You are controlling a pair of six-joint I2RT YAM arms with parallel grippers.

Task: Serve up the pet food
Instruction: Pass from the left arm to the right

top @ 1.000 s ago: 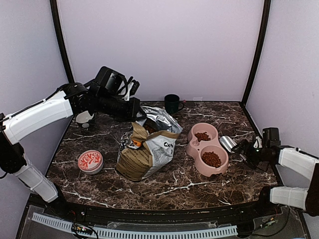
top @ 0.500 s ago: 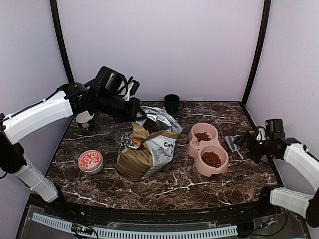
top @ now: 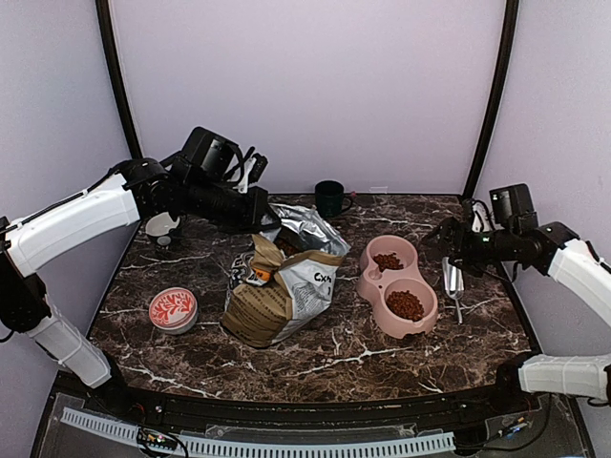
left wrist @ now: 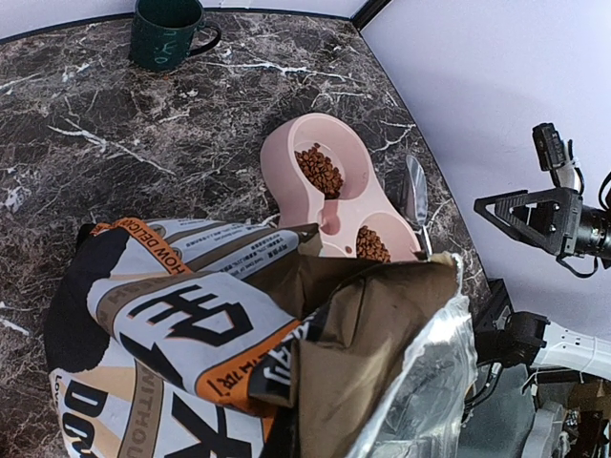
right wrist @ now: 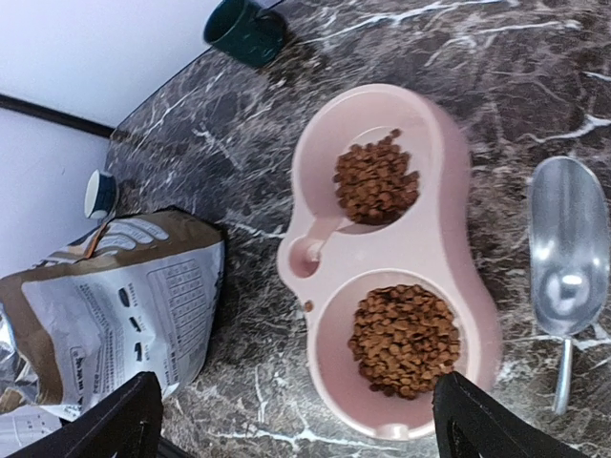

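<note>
Apparently served: pet food [right wrist: 401, 339] fills both wells of the bowl [right wrist: 458, 191], scoop [right wrist: 568, 248] lies free; right gripper [top: 449, 240] gapes, left gripper [top: 260, 218] pinches bag [top: 286, 286].

The bench [top: 382, 353] looks glossy marble; scoop [right wrist: 568, 253] shiny metal; bowl [right wrist: 458, 239] smooth pink plastic; bag [left wrist: 191, 315] paper, foil-lined; pet food [right wrist: 401, 339] matt.

- Robot lab booth: plain lilac walls [top: 305, 86] and black frame posts [top: 492, 95] close it in.
- Marble-look desk [top: 382, 353], with a white robot arm [top: 76, 219] at each side.
</note>
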